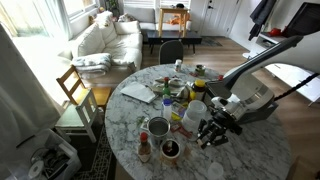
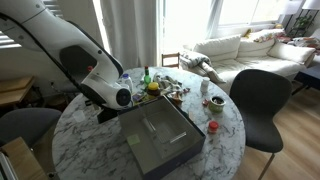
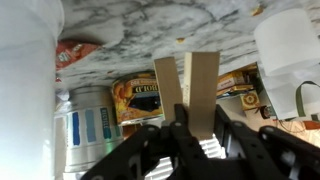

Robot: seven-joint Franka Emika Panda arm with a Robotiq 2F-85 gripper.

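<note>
Over the crowded middle of the bench (image 1: 250, 150): hand (image 1: 213, 130) hangs low above the clutter, on an arm (image 2: 90, 65) reaching in from the rim.
Hand state: narrow; pads (image 3: 200, 85) almost together, a pale wooden piece held between them.
Nearest other thing: yellow-labelled tin (image 3: 135, 98), just past the fingertips in the wrist view, standing in the clutter.
Neighbours: blue-labelled can (image 3: 85, 128) just beside the tin; white cup (image 3: 290, 45) near on the other side.
Risk: items stand close together, so a sideways sweep would likely topple the can or cup; narrow pads could push the tin rather than straddle it.
Surface: round, white marble with grey veins; grey box (image 2: 160, 140) on it, well apart from the tin.
Room: bright living space; pale sofa (image 1: 105, 40), wooden chair (image 1: 75, 88), dark chair (image 2: 258, 100).
</note>
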